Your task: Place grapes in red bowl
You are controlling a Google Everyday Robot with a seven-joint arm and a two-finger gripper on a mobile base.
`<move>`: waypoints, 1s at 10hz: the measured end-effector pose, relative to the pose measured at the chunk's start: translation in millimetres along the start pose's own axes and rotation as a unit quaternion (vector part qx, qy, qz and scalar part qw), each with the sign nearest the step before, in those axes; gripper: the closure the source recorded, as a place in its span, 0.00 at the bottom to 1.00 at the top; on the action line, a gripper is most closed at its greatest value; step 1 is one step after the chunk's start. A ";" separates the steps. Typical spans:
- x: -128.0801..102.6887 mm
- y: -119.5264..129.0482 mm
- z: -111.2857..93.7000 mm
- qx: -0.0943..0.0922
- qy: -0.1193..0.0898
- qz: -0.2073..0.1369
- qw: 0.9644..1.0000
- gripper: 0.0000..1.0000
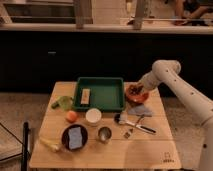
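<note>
We find the light wooden table [150, 150] beneath the gripper. The white jointed arm [175, 82] reaches in over the table's edge. The green rectangular plastic tray [100, 80] sits just beside the gripper, on the side away from the arm. The small round orange-red bowl [131, 99] lies directly under the gripper [141, 90]. The dark purplish-red bunch of grapes [133, 91] shows within the bowl's rim, at the gripper's tip. The gripper is closed, but we cannot tell whether it is clamped on the bunch.
</note>
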 end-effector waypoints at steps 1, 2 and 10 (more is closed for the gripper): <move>0.8 -0.3 1.7 0.002 0.002 0.006 1.000 0.99; 5.2 0.8 3.5 0.003 0.004 0.016 1.000 0.93; 26.6 1.7 21.2 0.006 -0.012 0.053 0.998 0.20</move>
